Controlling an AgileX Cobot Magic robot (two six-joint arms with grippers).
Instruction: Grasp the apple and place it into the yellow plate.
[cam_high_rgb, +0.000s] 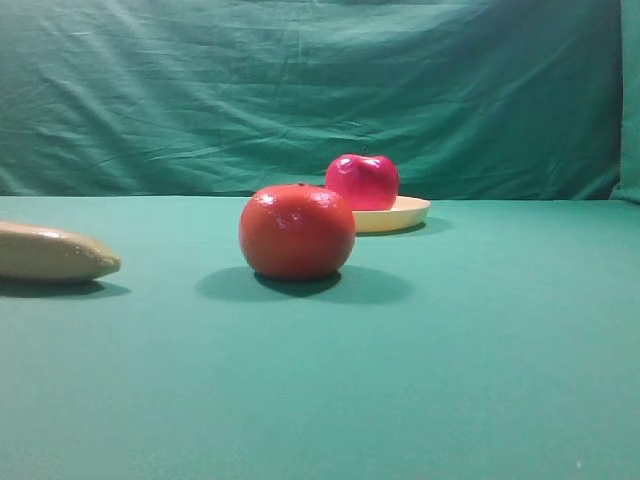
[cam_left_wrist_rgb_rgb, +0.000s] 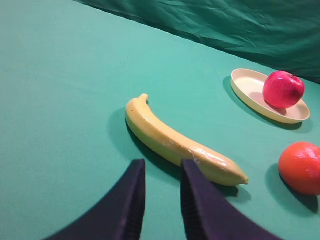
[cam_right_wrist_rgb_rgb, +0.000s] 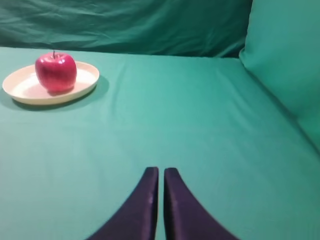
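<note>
1. The apple (cam_right_wrist_rgb_rgb: 55, 73) sits upright inside the yellow plate (cam_right_wrist_rgb_rgb: 25, 91), toward one side of it, its thin stem pointing up; its skin is glossy crimson with bright highlights.
2. The plate is shallow, round and matte cream, with a low rim, and lies flat on the bench (cam_high_rgb: 480, 360).
3. In the high view an orange-red, tomato-like fruit (cam_high_rgb: 297, 231) stands in front of the plate and partly hides the plate's near rim; it is smooth and shiny.
4. A long, curved banana (cam_left_wrist_rgb_rgb: 180, 142) lies well apart from the plate, just ahead of the left gripper (cam_left_wrist_rgb_rgb: 162, 200).
5. Wrinkled green cloth covers the bench and backdrop.
6. The left jaws stand slightly spread, holding nothing; the right gripper (cam_right_wrist_rgb_rgb: 160, 200) has its jaws pressed together, empty, well away from the plate.
</note>
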